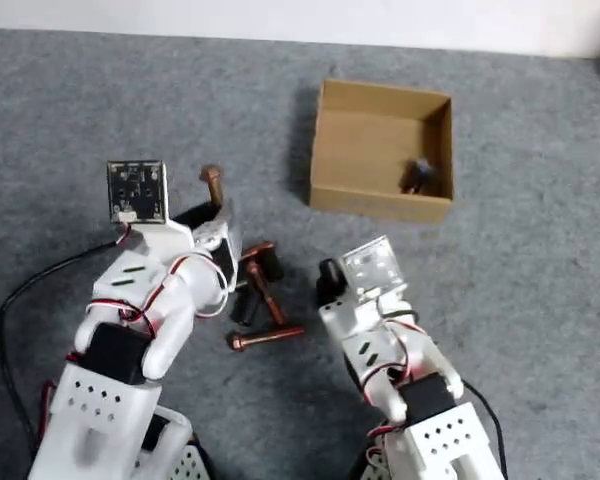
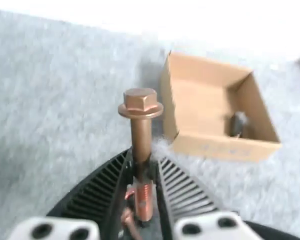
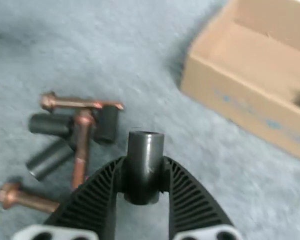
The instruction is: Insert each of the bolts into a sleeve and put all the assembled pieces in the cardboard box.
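Pinching bolt [image 2: 140, 107] in my left end effector [image 2: 146, 165], sleeve [image 3: 145, 150] in my right end effector [image 3: 142, 172]; grey fuzzy bench [image 1: 520, 300] below, cardboard box [image 1: 380, 205] standing on it, white wall [image 1: 280, 15] behind.

**Table surface: box plus one heap of loose parts**

Grey carpet-like table surface [image 1: 100, 90]. An open brown cardboard box [image 1: 378, 204] sits flat on it toward the far side, opening up. On the near side of the box, apart from it, is one small heap: three copper-coloured hex-head bolts [image 3: 79, 150] and three black cylindrical sleeves [image 3: 49, 161], all lying on their sides. Bolts cross over the sleeves. The front bolt [image 1: 265, 338] lies nearest the front edge, head pointing left in the high view. A thin black cable [image 1: 8, 320] loops across the carpet at the near left corner.
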You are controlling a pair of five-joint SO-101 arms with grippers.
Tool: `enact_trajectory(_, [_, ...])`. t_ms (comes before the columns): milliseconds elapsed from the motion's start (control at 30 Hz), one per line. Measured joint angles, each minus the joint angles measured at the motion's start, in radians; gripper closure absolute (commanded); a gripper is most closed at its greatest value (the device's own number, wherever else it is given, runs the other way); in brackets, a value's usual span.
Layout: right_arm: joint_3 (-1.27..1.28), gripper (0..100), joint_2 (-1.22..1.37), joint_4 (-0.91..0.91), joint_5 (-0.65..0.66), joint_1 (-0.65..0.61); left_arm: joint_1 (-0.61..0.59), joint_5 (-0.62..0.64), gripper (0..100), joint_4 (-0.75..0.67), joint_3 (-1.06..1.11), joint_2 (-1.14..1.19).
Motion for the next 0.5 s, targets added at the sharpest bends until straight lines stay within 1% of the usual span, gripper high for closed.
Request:
enact_trajectory(167, [0.012, 99.4, -0.048, -0.038, 0.000, -0.040, 0.104, 0.000, 100, -0.017, 0.000, -0.009])
enact_trajectory(300, [0.092, 99.4, -0.201, -0.028, 0.000, -0.061, 0.126, 0.000, 100, -0.034, 0.002, -0.009])
enact_trajectory(400, [0.146, 99.4, -0.348, 0.040, 0.009, -0.084, 0.124, 0.000, 100, -0.077, 0.028, -0.009])
enact_trajectory(500, [0.155, 99.4, -0.367, 0.064, 0.040, -0.112, 0.160, 0.000, 100, -0.112, 0.075, -0.009])
